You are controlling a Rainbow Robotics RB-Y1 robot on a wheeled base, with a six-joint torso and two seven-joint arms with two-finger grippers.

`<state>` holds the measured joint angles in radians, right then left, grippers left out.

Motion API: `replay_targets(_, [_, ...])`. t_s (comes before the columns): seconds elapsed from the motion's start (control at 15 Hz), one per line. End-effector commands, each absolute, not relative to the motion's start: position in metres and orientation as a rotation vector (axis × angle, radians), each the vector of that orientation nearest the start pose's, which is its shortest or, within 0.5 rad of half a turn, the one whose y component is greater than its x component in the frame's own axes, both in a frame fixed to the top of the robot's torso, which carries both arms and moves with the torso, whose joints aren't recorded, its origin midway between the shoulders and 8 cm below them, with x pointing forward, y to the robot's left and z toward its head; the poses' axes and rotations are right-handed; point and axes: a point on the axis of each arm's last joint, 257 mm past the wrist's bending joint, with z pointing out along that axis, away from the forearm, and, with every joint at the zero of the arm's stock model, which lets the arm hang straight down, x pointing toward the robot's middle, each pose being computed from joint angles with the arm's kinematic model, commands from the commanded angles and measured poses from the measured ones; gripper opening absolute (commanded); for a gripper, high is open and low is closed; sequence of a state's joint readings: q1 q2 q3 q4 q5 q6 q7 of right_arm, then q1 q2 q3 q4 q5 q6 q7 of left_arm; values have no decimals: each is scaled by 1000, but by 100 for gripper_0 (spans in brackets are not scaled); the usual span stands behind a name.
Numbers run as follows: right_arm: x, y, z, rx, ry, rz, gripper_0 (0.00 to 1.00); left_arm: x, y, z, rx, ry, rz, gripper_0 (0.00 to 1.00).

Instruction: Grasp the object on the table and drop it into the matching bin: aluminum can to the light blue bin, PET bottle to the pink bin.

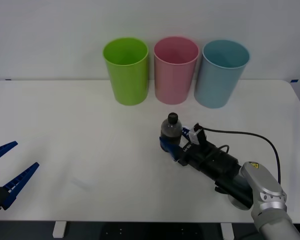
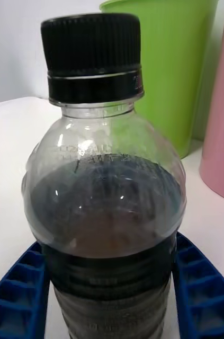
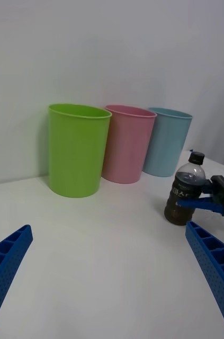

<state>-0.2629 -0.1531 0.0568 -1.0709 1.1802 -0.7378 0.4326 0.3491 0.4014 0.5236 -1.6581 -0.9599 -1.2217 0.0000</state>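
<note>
The PET bottle point(image 1: 171, 131), small and clear with a black cap and dark contents, stands upright on the white table point(image 1: 80, 130), right of centre. My right gripper point(image 1: 171, 145) reaches in low from the near right, its blue fingers point(image 2: 16, 296) pressed against both sides of the bottle point(image 2: 106, 212). In the left wrist view the bottle point(image 3: 186, 196) shows held by the right gripper point(image 3: 196, 204). The pink bin point(image 1: 175, 70) stands behind the bottle, with the light blue bin point(image 1: 222, 75) to its right. My left gripper point(image 1: 25, 155) rests open at the table's near left edge.
A lime green bin point(image 1: 126, 70) stands left of the pink bin at the back, all three in a tight row. A black cable loops over the right arm. Bare tabletop lies between the two arms.
</note>
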Motion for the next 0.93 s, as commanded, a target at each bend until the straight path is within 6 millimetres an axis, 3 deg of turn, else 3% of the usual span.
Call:
replay_targets(0.07, [523, -64, -283, -707, 1485, 517, 0, 342, 330, -169, 465, 1441, -567, 100])
replay_targets(0.6, [528, -71, -246, -677, 1421, 542, 0, 342, 330, -169, 465, 1441, -567, 100])
replay_targets(0.93, [516, -95, -198, -585, 1387, 603, 0, 342, 330, -169, 465, 1441, -567, 100])
